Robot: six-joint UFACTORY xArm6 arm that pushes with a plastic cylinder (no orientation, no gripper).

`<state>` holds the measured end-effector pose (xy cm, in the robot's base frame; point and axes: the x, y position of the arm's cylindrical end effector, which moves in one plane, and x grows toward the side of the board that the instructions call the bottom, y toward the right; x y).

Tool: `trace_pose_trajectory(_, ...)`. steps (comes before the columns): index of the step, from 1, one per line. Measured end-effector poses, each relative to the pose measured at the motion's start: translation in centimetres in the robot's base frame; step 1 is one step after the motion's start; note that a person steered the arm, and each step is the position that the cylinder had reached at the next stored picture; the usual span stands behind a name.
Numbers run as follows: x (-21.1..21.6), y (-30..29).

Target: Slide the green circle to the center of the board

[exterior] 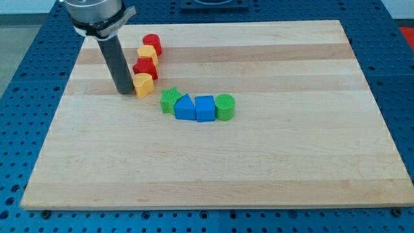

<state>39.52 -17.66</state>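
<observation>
**Block count: eight on one board**

Eight blocks in total, two of each colour.

Red: two, one (152, 43) at the view's top, one (144, 67) lower.
Yellow: two, one (147, 54) between the reds, one (143, 84) below them.
Green: two, a star (170, 99) and a circle (224, 107).
Blue: two, a triangle (185, 107) and a cube (204, 108).
Board (259, 162): one.

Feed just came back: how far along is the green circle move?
Done: the green circle already sits close to the board's center, touching the blue cube. In hand: nothing; my tip is away at the view's left beside the yellow block. Left: perhaps a small nudge.
</observation>
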Motion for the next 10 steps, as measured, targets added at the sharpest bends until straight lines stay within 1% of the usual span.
trace_pose_trajectory(1,0.0,-0.3)
trace_pose_trajectory(2,1.3,-2.6)
trace_pose_trajectory(3,4.5,-2.6)
trace_pose_trajectory(4,9.2,-1.7)
trace_pose_trajectory(5,11.0,2.4)
trace_pose_trajectory(6,10.9,8.1)
trace_pose_trajectory(7,9.5,11.4)
trace_pose_trajectory(8,8.7,13.2)
trace_pose_trajectory(10,8.2,14.0)
